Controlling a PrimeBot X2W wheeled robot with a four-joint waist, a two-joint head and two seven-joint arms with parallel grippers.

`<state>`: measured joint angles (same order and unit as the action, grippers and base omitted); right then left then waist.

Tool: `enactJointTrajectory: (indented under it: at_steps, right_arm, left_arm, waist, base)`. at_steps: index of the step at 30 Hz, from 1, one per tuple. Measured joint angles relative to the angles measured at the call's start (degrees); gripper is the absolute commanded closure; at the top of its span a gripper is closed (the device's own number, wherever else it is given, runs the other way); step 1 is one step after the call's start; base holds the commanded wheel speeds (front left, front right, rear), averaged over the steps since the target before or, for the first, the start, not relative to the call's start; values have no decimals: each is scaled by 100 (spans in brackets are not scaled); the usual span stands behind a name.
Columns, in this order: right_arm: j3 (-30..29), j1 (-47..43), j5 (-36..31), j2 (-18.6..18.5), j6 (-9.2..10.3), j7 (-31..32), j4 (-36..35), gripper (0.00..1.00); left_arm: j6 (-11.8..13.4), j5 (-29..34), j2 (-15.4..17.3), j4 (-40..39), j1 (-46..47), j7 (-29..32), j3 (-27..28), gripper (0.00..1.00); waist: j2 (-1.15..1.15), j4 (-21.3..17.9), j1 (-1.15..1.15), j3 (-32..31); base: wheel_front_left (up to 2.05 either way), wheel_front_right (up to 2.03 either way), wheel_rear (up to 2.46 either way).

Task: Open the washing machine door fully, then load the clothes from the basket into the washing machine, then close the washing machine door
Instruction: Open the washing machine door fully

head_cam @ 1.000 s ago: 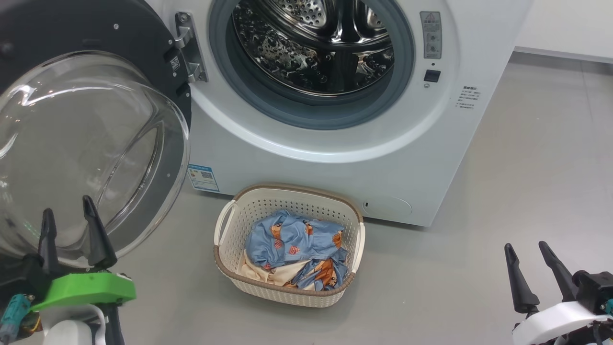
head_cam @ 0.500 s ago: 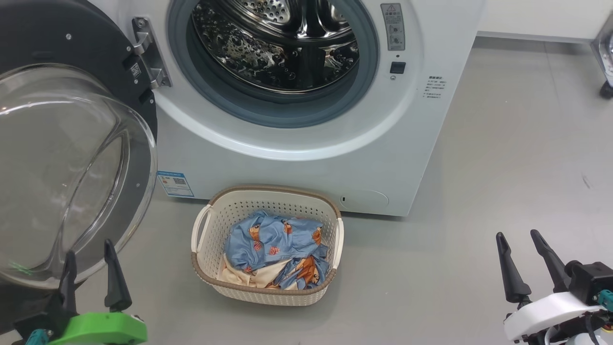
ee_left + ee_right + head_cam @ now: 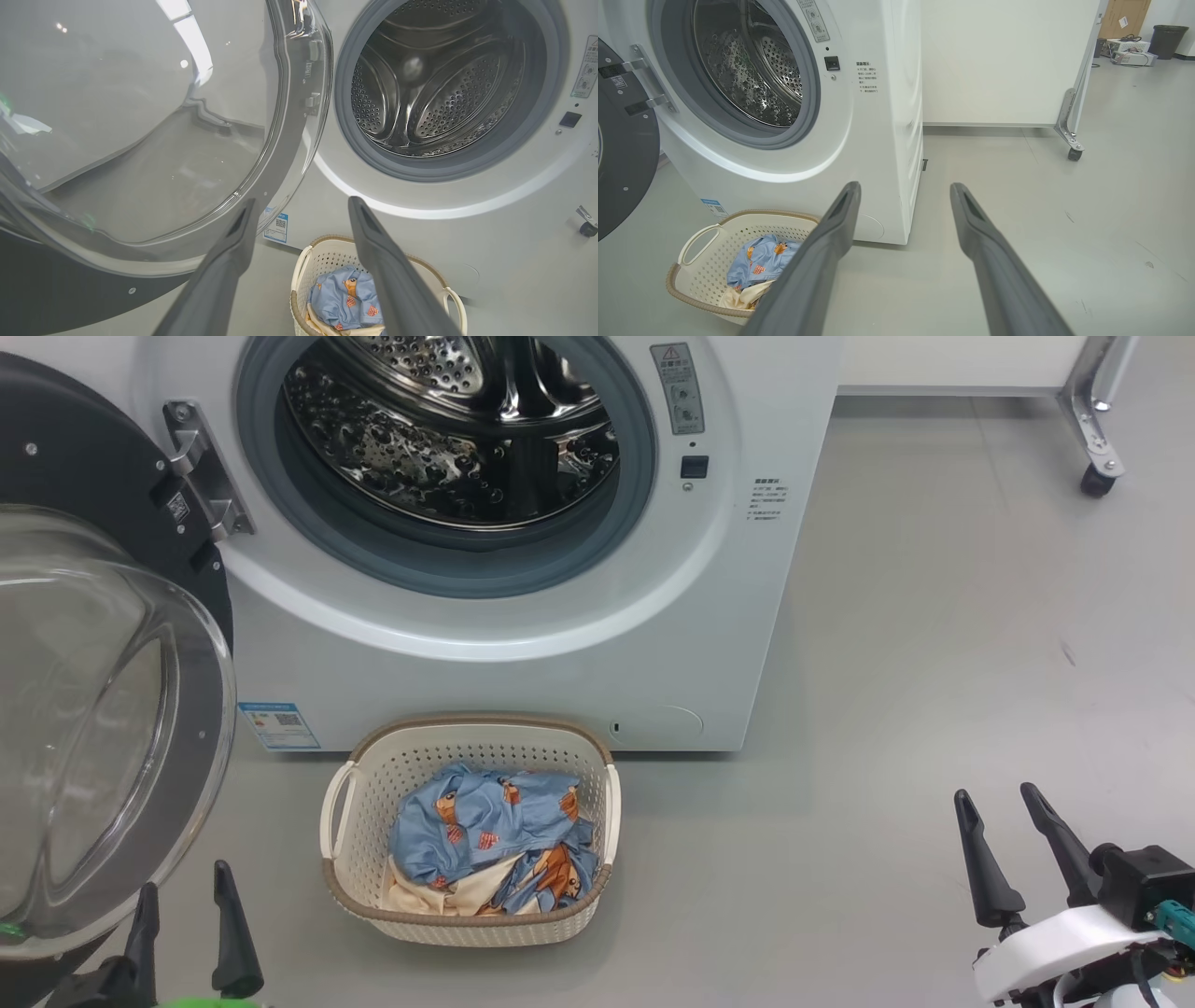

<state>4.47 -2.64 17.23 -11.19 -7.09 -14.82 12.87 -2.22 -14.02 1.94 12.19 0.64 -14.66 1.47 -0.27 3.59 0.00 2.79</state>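
Compared with the earlier head view, the whole picture has shifted left, so the camera has turned. Allowing for that, the left gripper (image 3: 185, 882) has drawn back from the glass bowl of the washing machine door (image 3: 93, 709) and now sits near its lower edge. That door hangs swung wide to the left of the washing machine (image 3: 523, 644), so opening appears complete and loading is the step in hand. The basket (image 3: 467, 723) stands on the floor just in front of the washing machine, below the drum (image 3: 439, 439), with the clothes (image 3: 485, 821) heaped inside. Descend over the heap, pinch a raised blue fold, and keep clear of the basket rim. Lift high enough to clear the grey gasket. Left fingers are spread wide, gripping and touching nothing. The right gripper (image 3: 994, 793), off the washing machine's right side above bare floor, is likewise spread wide and empty.
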Motion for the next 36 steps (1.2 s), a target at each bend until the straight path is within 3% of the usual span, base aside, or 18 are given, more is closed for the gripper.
enactJointTrajectory:
  at_steps: [12,36]
  right_arm:
    - [-104,-70,1,-7,0,0,-20,0]
    - [-242,-98,1,16,0,0,-108,0]
  left_arm:
    - [-73,9,3,-138,-269,0,-189,0]
    - [-63,-10,3,-287,-454,0,-225,0]
  waist:
    - [0,-383,0,-159]
    - [0,-488,0,-172]
  base:
    - [0,0,0]
    - [0,0,0]
